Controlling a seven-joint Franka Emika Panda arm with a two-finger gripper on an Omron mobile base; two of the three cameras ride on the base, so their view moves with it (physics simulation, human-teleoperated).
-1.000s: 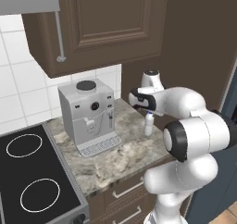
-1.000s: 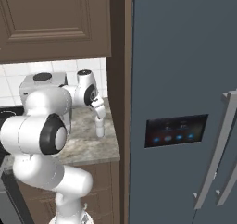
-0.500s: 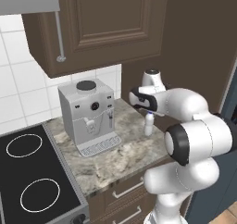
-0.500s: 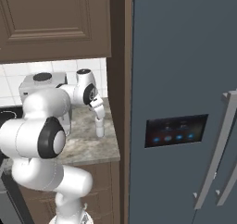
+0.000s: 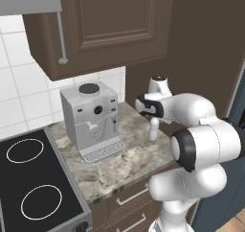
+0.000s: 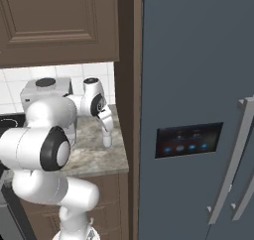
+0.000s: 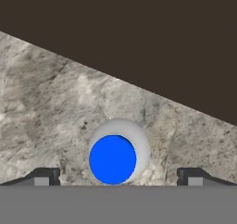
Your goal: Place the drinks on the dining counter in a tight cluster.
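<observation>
A small white bottle with a blue cap (image 7: 113,159) stands upright on a small marbled countertop (image 5: 119,164), near its right end by the dark brown wall; it also shows as the bottle (image 5: 154,129) and the bottle (image 6: 107,139). My gripper (image 7: 118,177) hangs straight above it, pointing down, open wide. One fingertip (image 7: 44,177) is on each side of the cap, well apart from it. From the base views the gripper (image 5: 153,117) sits just over the bottle's top, as does the gripper (image 6: 105,129). The dining counter is out of view.
A silver coffee machine (image 5: 93,121) stands to the left of the bottle on the same countertop. A black stovetop (image 5: 33,188) lies further left. Brown wall cabinets (image 5: 105,25) hang overhead. A tall grey fridge (image 6: 198,110) flanks the counter on the right.
The arm's elbow has sunk slightly. The hand stays over the bottle with its jaws wide.
</observation>
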